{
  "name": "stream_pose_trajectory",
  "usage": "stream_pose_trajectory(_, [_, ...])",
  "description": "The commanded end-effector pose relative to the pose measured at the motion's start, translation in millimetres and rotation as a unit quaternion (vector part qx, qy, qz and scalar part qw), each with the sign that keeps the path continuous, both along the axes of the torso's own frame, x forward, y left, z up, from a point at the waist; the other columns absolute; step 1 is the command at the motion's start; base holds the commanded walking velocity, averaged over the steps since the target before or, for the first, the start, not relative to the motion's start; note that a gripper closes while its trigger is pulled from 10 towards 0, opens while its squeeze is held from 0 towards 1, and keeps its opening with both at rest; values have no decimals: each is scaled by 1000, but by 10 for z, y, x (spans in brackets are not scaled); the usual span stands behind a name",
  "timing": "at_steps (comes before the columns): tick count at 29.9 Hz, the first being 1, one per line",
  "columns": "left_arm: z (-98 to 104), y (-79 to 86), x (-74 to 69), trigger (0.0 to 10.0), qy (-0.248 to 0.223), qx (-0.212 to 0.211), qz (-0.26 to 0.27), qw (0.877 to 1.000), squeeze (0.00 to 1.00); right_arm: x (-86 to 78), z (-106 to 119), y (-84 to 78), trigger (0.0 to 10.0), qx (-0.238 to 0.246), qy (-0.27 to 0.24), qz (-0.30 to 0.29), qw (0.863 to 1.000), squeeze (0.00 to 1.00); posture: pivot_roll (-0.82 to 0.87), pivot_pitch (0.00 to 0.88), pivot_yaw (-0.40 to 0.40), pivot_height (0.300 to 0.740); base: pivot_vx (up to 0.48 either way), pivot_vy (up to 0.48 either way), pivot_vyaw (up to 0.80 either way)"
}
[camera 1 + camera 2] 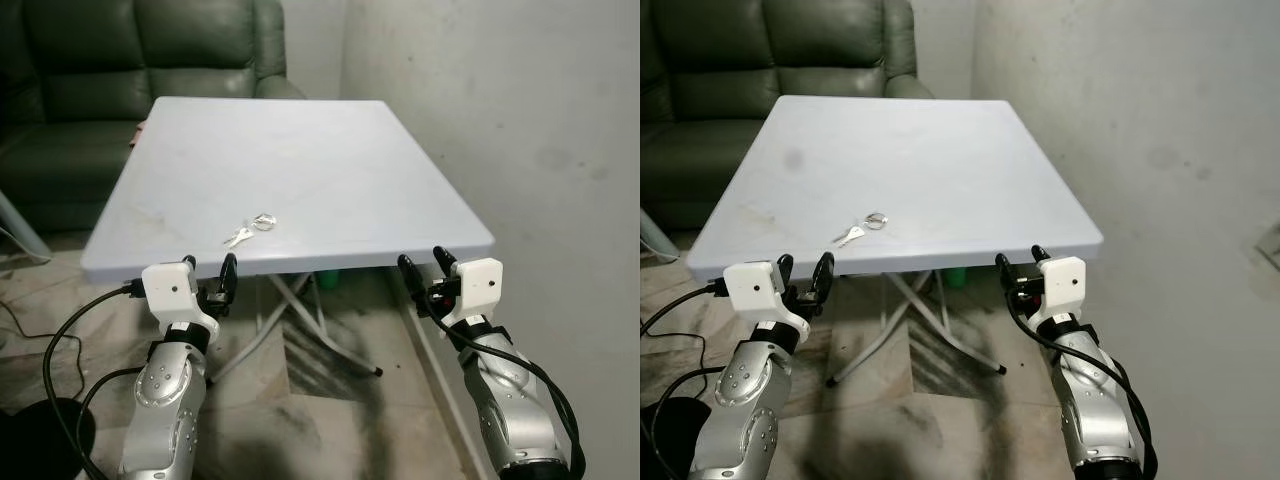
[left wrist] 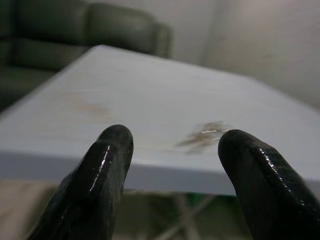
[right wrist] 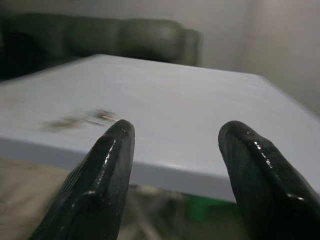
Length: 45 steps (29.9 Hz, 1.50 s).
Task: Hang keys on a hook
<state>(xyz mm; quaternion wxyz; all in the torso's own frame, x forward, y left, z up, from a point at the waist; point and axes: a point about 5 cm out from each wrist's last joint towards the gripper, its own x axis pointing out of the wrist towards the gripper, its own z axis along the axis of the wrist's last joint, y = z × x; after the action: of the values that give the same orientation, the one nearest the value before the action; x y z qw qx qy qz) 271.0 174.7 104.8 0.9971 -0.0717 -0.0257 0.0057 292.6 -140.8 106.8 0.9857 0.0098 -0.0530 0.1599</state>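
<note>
Keys (image 1: pixel 250 229) lie flat on the white table (image 1: pixel 330 170), lower-left of centre, near the front edge. I see left gripper (image 1: pixel 208 283) and right gripper (image 1: pixel 424 268) both spread, empty, just in front of and above that edge. Risk: flat keys slide under the fingertips; no hook visible.

My left gripper (image 2: pixel 172 165) has its fingers (image 2: pixel 102 175) spread, higher than the table (image 2: pixel 150 90) edge; blurred keys (image 2: pixel 205 135) lie beyond, sofa (image 2: pixel 75 30) behind.
</note>
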Motion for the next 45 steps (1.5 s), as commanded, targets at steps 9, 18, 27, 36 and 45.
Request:
stream_pose_trajectory(9, [44,-41,29,10000,-5,4,-4,1000,0,1,47,-48,10000,-4,-7,-1,1000,0,-77,0,-47,728,0,480,0])
stream_pose_trajectory(18, [44,-37,21,10000,-4,5,-1,1000,0,-3,52,-46,10000,-4,-7,0,1000,0,-75,0,-51,728,0,441,0])
stream_pose_trajectory(27, [26,-36,12,10000,6,9,4,1000,0,-1,54,-46,10000,-5,-6,2,1000,0,-74,0,-52,728,0,0,0])
stream_pose_trajectory(36, [33,-45,18,10000,5,6,-2,1000,0,5,61,-40,10000,-5,-6,4,1000,0,-74,0,-52,728,153,0,0])
stream_pose_trajectory(45, [36,-60,29,10000,6,5,-5,1000,0,13,69,-28,10000,-4,-7,4,1000,0,-75,0,-49,728,395,0,0])
